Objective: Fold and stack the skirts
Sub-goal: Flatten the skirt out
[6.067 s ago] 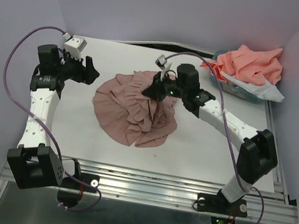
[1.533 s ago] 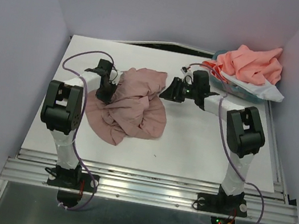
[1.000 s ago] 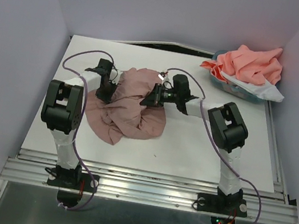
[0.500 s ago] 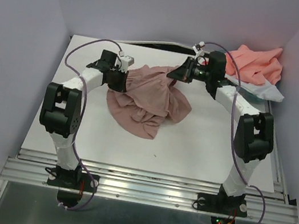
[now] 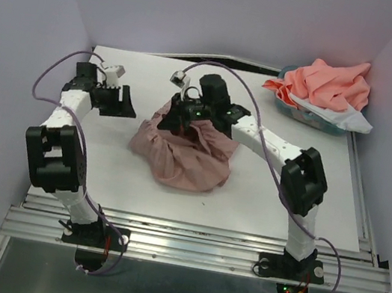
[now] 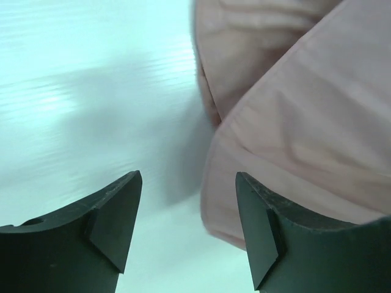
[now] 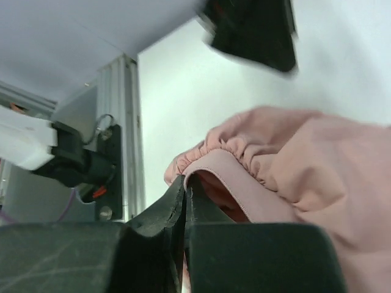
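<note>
The mauve-pink skirt (image 5: 183, 153) lies bunched on the white table in the top view. My right gripper (image 5: 179, 119) is shut on its gathered waistband (image 7: 241, 149) and holds that edge up at the heap's far side. My left gripper (image 5: 124, 101) is open and empty, left of the skirt; in the left wrist view the skirt's edge (image 6: 287, 140) lies just beyond its right finger (image 6: 259, 226), apart from it. Coral cloth (image 5: 329, 83) and a pale white-blue skirt (image 5: 341, 119) are heaped at the back right.
The teal basket (image 5: 301, 116) under the coral and pale cloth stands at the table's back right corner. The metal rail (image 5: 200, 250) runs along the near edge. Purple walls close in left, right and behind.
My left gripper has let go of the skirt and pulled back to the left. My right gripper has carried the waistband leftward and nearer, and the skirt has dropped into a heap.
</note>
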`<state>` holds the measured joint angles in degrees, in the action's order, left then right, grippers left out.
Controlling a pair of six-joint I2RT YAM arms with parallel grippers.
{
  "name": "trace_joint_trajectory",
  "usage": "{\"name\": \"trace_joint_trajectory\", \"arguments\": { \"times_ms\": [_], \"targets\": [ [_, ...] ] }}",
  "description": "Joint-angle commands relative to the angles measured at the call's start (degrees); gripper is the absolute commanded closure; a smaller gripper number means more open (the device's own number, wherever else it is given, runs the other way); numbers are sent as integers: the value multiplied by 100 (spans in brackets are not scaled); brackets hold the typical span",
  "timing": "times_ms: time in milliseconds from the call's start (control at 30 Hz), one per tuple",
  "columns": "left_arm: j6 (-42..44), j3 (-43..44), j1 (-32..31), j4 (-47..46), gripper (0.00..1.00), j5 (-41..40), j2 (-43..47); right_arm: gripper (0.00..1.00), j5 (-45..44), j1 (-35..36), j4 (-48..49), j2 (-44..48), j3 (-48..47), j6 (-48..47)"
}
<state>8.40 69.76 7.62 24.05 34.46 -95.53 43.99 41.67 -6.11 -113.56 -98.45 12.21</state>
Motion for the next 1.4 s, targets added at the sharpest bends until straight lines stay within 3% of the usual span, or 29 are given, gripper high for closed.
{"name": "trace_joint_trajectory", "arguments": {
  "times_ms": [0,67,100,133,167,200,333,533,667,700,767,800,900,933,1033,1167,1367],
  "targets": [
    [283,283,722,529,25,640,632,95,-548,-37,-285,-1139,-348,-377],
    [433,345,811,679,25,781,579,88,-523,52,-294,-1431,-735,-281],
    [599,363,829,828,25,877,553,80,-523,139,-329,-1545,-858,-263],
    [671,346,873,864,25,992,535,62,-471,140,-364,-1694,-981,-263],
    [741,320,882,890,25,1228,552,57,-435,218,-434,-1739,-1209,-271],
    [872,293,882,934,25,1326,570,43,-426,271,-592,-1740,-1307,-263],
    [1250,275,882,1013,25,1625,710,25,-549,219,-883,-1276,-1318,-385],
    [2287,311,742,1216,26,1257,1035,7,-409,-422,-1164,350,-325,-666],
    [3384,118,154,1373,29,897,1509,7,-496,-555,-1980,1159,378,-2044],
    [4031,48,-22,1426,30,800,1589,8,-557,-555,-2295,1317,632,-2569],
    [4737,-163,-497,1488,34,694,1712,16,-785,-555,-2412,1765,1615,-3099],
    [5358,-260,-681,1523,37,729,1791,26,-1039,-555,-2413,2019,1967,-3502],
    [5917,-174,-962,1584,44,616,1591,39,-1331,-555,-2386,2258,2959,-4031],
    [6275,71,-1094,1698,45,580,1459,45,-1401,-555,-2377,2311,3103,-4042],
    [6759,703,-1218,2127,47,422,792,51,-1192,-555,-2273,2216,3271,-3841],
    [7060,1198,-1411,2367,44,220,115,51,-997,-555,-1535,1830,3490,-3304],
    [7017,1374,-1526,2218,33,158,-177,48,-962,-555,-884,1433,3623,-2900]
  ]
}}
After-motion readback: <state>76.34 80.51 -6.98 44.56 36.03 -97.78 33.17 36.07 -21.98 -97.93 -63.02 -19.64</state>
